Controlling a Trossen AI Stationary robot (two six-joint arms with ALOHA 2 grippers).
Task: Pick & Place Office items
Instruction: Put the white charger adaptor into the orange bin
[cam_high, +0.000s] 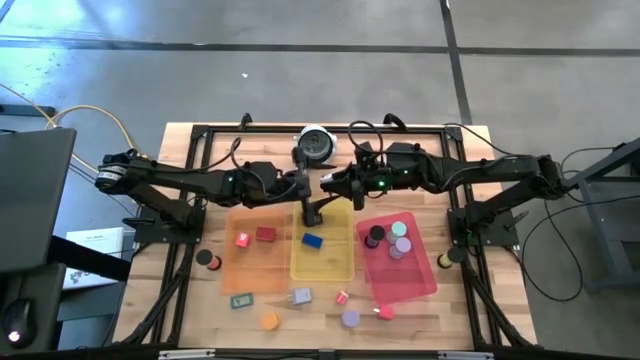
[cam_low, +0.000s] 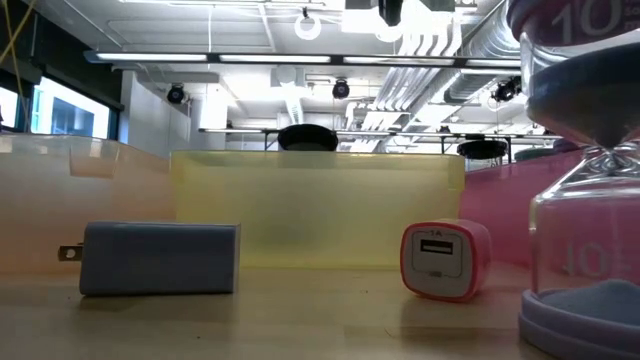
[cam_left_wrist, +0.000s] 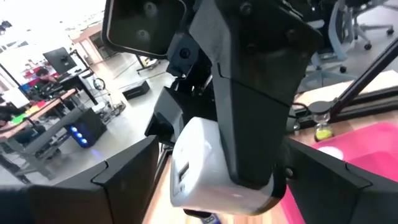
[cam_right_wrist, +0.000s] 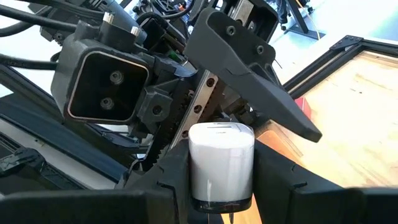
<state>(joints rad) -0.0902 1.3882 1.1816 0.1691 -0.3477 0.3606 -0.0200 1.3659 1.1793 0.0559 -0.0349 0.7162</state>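
Three trays (cam_high: 322, 268) hold some sorted pieces, roughly half; several office items (cam_high: 301, 296) wait loose on the table. Above the yellow tray, my right claw (cam_high: 328, 186) pinches a white charger (cam_right_wrist: 221, 165); my left claw (cam_high: 306, 186) stands spread beside it.

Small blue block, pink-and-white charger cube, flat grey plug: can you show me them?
small blue block (cam_high: 312, 240): high view, its top face.
pink-and-white charger cube (cam_low: 445, 262): low view, its front face.
flat grey plug (cam_low: 160, 258): low view, its broad side.

Three trays (cam_high: 258, 262), two arms (cam_high: 180, 180), one white charger (cam_right_wrist: 221, 163), some hourglasses (cam_low: 585, 170)
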